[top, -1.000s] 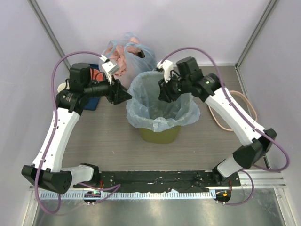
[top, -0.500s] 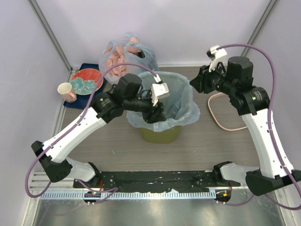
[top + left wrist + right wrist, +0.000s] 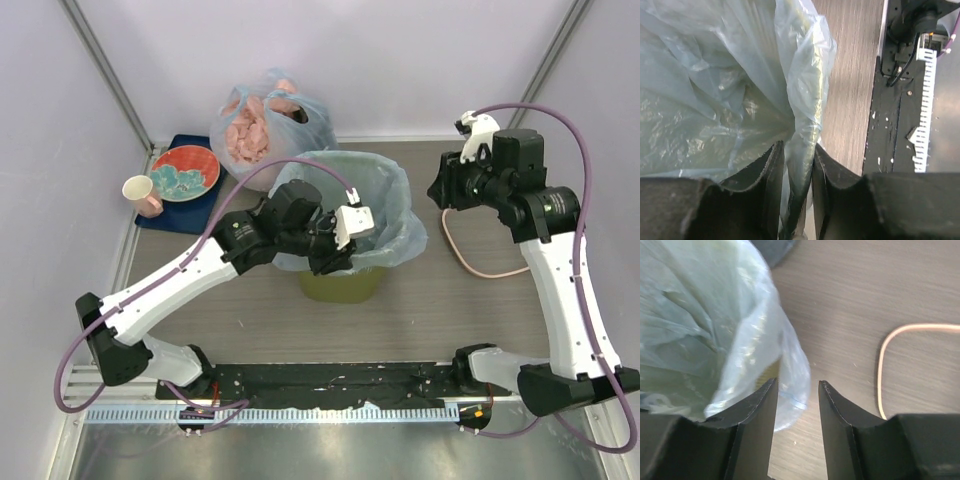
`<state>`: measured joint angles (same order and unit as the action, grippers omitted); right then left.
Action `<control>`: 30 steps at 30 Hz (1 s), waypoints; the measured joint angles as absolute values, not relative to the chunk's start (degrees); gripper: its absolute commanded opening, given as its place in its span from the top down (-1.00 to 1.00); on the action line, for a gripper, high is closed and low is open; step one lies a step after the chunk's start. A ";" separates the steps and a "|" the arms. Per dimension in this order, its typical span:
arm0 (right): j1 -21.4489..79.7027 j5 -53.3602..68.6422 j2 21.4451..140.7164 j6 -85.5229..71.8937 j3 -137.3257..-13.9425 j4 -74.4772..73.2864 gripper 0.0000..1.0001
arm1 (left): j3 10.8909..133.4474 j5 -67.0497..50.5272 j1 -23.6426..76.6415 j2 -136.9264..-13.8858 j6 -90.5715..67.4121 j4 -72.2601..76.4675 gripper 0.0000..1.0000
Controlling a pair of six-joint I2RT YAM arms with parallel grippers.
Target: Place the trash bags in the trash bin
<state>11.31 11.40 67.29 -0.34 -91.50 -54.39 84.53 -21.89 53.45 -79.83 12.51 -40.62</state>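
While bag (image 3: 392, 200) lines bin (image 3: 340, 288) at frame centre, left tool (image 3: 796, 151) clamped on its lower edge; right tool (image 3: 797, 385) apart, empty, upper right.

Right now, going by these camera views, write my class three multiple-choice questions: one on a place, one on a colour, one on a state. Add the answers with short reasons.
1. Where is the red plate?
A) back left, beside the pink cup
B) front right
C) centre

2. What colour is the trash bin?
A) red
B) olive-green
C) white

3. What is the left end effector doing?
A) hanging open
B) pinching a fold of the trash bag
C) gripping the cup

Answers:
1 A: the top view shows plate and cup together at back left.
2 B: green shows below the bag's draped edge.
3 B: the left wrist view shows plastic clamped between its fingers.
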 measured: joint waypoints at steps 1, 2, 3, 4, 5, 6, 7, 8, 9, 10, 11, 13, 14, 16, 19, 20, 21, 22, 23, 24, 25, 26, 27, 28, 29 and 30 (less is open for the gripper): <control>10.37 11.22 67.99 0.58 -91.50 -55.81 0.06 | 83.94 -21.17 53.67 -79.40 13.10 -40.66 0.35; 9.50 11.07 68.64 1.54 -91.48 -57.10 0.03 | 83.64 -20.84 53.76 -79.05 13.63 -40.53 0.22; 8.80 11.03 69.19 2.33 -91.39 -58.06 -0.02 | 83.44 -20.60 53.76 -78.85 14.00 -40.51 -0.10; 7.51 11.29 69.80 3.64 -91.02 -59.29 -0.08 | 83.35 -20.49 53.76 -78.72 14.44 -40.58 -0.21; 6.26 11.66 70.30 4.95 -90.43 -60.45 -0.11 | 83.33 -20.16 53.76 -78.70 14.76 -40.56 -0.29; 5.10 11.88 70.67 6.28 -89.67 -61.45 -0.14 | 83.37 -20.08 53.76 -78.70 15.25 -40.58 -0.42; 3.68 12.14 71.09 8.08 -88.71 -62.67 -0.17 | 83.44 -20.05 53.76 -78.70 15.35 -41.06 -0.47; 2.11 12.78 71.46 9.98 -87.57 -63.83 -0.27 | 83.57 -19.97 53.76 -78.76 15.46 -41.78 -0.51; 0.49 13.41 71.81 11.86 -86.30 -64.86 -0.32 | 84.40 -19.94 53.74 -79.05 15.49 -43.18 -0.57; -1.37 13.91 72.12 13.80 -84.68 -65.98 -0.34 | 86.37 -19.90 53.74 -79.75 15.44 -44.80 -0.58; -2.74 14.24 72.38 15.27 -83.55 -66.70 -0.39 | 87.99 -19.90 53.74 -80.27 15.51 -45.56 -0.59; -6.50 15.11 72.64 19.27 -80.12 -67.85 -0.47 | 93.23 -19.88 53.74 -81.73 15.49 -47.72 -0.63; -8.08 15.18 72.77 20.84 -78.65 -68.36 -0.58 | 96.51 -19.88 53.74 -82.48 15.51 -48.27 -0.64; -11.49 15.14 73.14 24.58 -74.85 -68.88 -0.59 | 102.83 -19.94 53.74 -83.40 15.49 -49.12 -0.67; -13.52 12.45 74.26 28.69 -68.93 -67.96 -0.98 | 109.58 -20.14 53.58 -83.07 15.42 -49.89 -0.68; -13.50 11.70 74.83 29.45 -67.22 -67.26 -0.98 | 110.54 -20.16 53.45 -82.81 15.42 -50.00 -0.68; -13.47 10.83 75.29 30.24 -65.82 -66.39 -0.98 | 111.24 -20.38 53.08 -82.32 15.40 -50.04 -0.68; -13.41 9.93 76.07 31.18 -64.31 -65.32 -0.98 | 111.35 -20.62 52.82 -81.89 15.33 -50.09 -0.68; -13.30 9.19 77.12 31.75 -63.09 -64.36 -0.91 | 111.26 -20.97 52.21 -81.19 15.27 -50.48 -0.68; -13.19 8.38 78.32 32.34 -62.15 -63.09 -0.87 | 111.00 -21.26 51.59 -80.75 15.14 -50.76 -0.67; -13.10 7.51 79.64 32.86 -61.32 -61.58 -0.87 | 110.45 -21.56 50.63 -80.16 14.85 -50.92 -0.67; -13.04 6.98 80.68 33.06 -60.84 -60.38 -0.85 | 109.65 -22.06 49.21 -79.64 14.33 -50.94 -0.67; -12.71 6.09 82.17 33.21 -60.23 -58.22 -0.78 | 108.64 -22.65 47.59 -79.09 13.65 -50.96 -0.68; -12.38 5.39 83.24 33.28 -59.94 -56.64 -0.56 | 107.85 -23.29 46.06 -78.78 13.06 -51.03 -0.67; -12.03 4.73 84.27 33.36 -59.81 -55.02 -0.50 | 106.89 -24.03 43.94 -78.52 12.21 -51.03 -0.66; -11.64 4.43 84.93 33.58 -59.77 -53.63 -0.45 | 106.08 -24.49 42.15 -78.35 11.46 -51.05 -0.65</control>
